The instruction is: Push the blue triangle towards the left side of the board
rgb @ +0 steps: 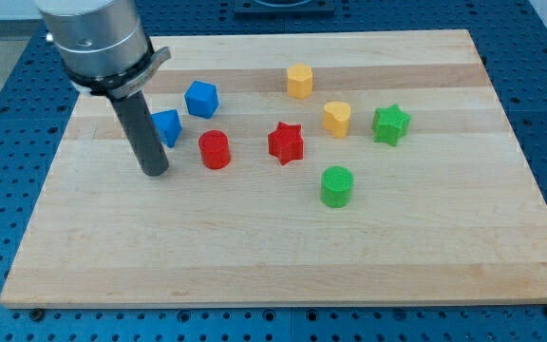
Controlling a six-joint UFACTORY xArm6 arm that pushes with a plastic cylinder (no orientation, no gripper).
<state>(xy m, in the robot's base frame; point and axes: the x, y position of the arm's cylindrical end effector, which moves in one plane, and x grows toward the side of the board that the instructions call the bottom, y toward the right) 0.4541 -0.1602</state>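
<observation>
The blue triangle (167, 126) lies on the wooden board (273, 247) at the view's upper left, partly hidden behind my rod. My tip (154, 172) rests on the board just below and slightly left of the blue triangle, close to it; I cannot tell whether they touch. A blue cube (200, 99) sits above and right of the triangle. A red cylinder (214, 149) stands right of my tip.
A red star (285, 142) is in the middle. A yellow hexagon (299, 81), a yellow heart (336, 118), a green star (390, 123) and a green cylinder (336, 185) lie to the right. The board's left edge (41, 204) is left of my tip.
</observation>
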